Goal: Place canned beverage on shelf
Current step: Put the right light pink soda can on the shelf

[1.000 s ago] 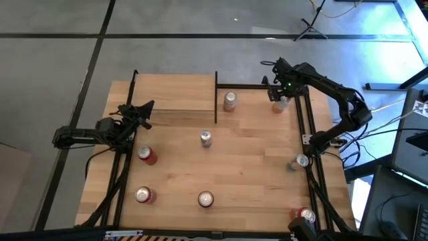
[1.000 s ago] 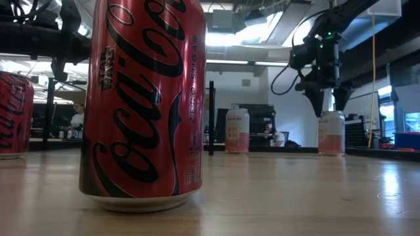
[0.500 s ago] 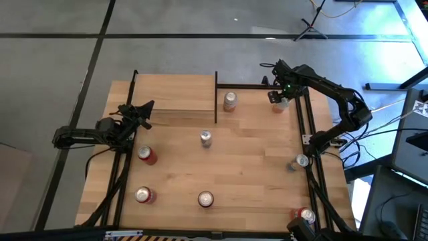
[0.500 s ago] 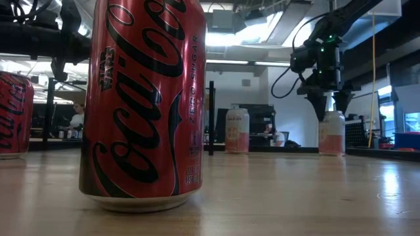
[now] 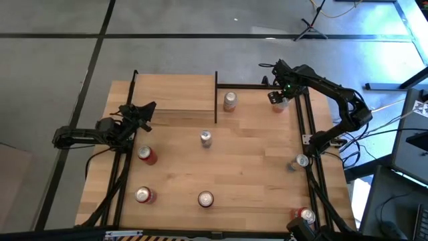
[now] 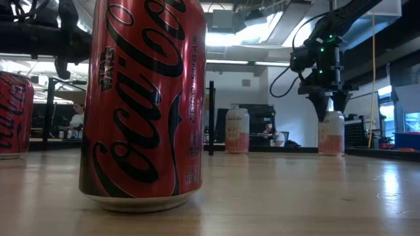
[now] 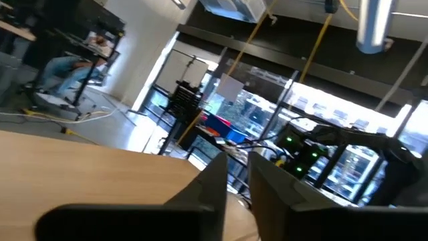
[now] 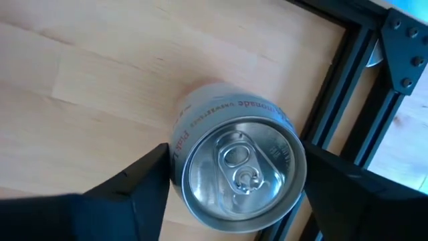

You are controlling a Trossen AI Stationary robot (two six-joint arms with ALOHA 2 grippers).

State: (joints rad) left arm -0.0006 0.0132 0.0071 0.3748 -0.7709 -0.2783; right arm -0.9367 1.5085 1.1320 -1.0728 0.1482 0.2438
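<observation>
A pale pink can (image 8: 237,174) stands upright on the tabletop at the far right, beside the black frame rail; it also shows in the low view (image 6: 331,134). My right gripper (image 6: 330,117) is open and points down over it, one finger on each side of the can's top with very little gap. The shelf (image 5: 174,94), a raised light-wood board with black posts, is at the far left. My left gripper (image 5: 142,111) is slightly open and empty, hovering by the shelf's near left corner.
A second pink can (image 5: 229,101) stands just right of the shelf's post. A silver can (image 5: 206,138) is mid-table. Three red cans (image 5: 146,154) (image 5: 143,195) (image 5: 205,199) stand at near left and near middle, and two more cans (image 5: 300,162) (image 5: 305,215) along the right rail.
My right gripper has drawn its open fingers closer together around the pink can's top. The can has not moved.
</observation>
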